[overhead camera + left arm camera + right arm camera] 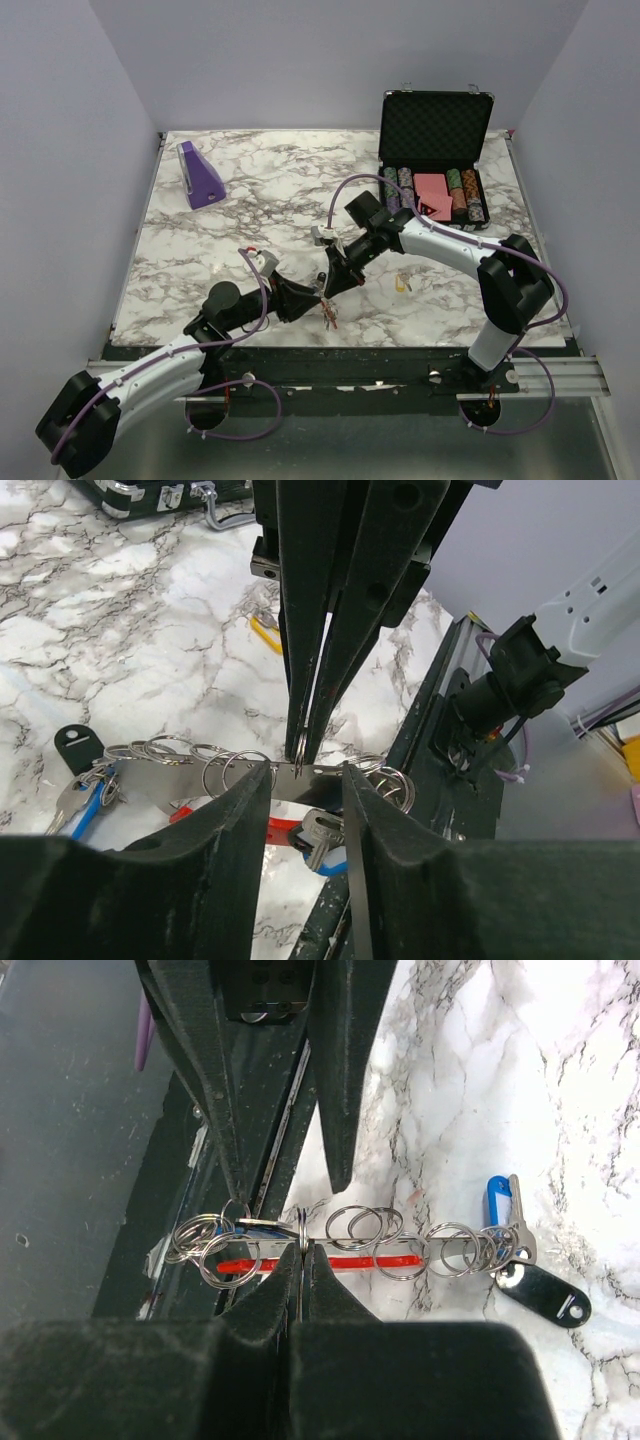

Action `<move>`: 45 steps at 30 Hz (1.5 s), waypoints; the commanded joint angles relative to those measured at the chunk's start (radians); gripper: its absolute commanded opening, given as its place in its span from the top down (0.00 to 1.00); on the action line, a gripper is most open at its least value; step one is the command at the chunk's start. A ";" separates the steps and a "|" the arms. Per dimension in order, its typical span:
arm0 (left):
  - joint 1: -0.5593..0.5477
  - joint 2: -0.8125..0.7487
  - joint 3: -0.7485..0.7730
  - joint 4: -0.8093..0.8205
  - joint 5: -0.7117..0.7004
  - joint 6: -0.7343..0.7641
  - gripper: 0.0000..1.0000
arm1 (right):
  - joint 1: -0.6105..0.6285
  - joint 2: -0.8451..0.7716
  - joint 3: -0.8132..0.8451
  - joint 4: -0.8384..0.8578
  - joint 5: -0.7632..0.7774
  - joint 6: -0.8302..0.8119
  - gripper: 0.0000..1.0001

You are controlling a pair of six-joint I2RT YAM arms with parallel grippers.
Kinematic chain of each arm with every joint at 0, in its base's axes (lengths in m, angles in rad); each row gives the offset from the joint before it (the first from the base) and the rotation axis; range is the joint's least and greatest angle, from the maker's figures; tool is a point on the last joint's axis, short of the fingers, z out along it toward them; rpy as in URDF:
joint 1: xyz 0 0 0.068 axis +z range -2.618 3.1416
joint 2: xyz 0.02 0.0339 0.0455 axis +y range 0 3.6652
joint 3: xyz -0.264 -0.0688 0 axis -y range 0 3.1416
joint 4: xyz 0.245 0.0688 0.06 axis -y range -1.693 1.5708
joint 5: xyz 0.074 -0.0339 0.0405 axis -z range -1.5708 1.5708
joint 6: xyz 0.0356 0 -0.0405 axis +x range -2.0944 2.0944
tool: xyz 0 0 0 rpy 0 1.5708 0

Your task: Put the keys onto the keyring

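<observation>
The keyring (329, 314) hangs at the table's front edge between both grippers. It is a metal strip (400, 1243) strung with several thin rings, over a red crescent (350, 1262), with a dark tag (545, 1295) and a blue-headed key (497, 1203) at one end. My right gripper (300, 1252) is shut on one ring (299, 755) threaded on the strip. My left gripper (307, 780) has its jaws apart, with the strip lying across just past its tips. Another blue-headed key (335, 855) hangs below. A yellow key (402, 285) lies alone on the marble.
An open black case (435, 130) with poker chips stands at the back right. A purple wedge (200, 175) sits at the back left. A dark metal rail (400, 362) runs right along the table's front edge, in front of the keyring.
</observation>
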 commanded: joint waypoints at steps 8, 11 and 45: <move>-0.005 0.114 0.020 0.086 0.065 0.056 0.70 | 0.000 -0.023 -0.010 0.010 -0.059 -0.026 0.99; -0.005 0.125 0.032 0.080 0.073 0.065 0.74 | 0.002 -0.021 -0.009 0.011 -0.058 -0.024 0.99; -0.028 0.180 0.226 -0.272 0.079 0.133 1.00 | 0.002 -0.009 0.028 -0.012 -0.003 0.025 0.99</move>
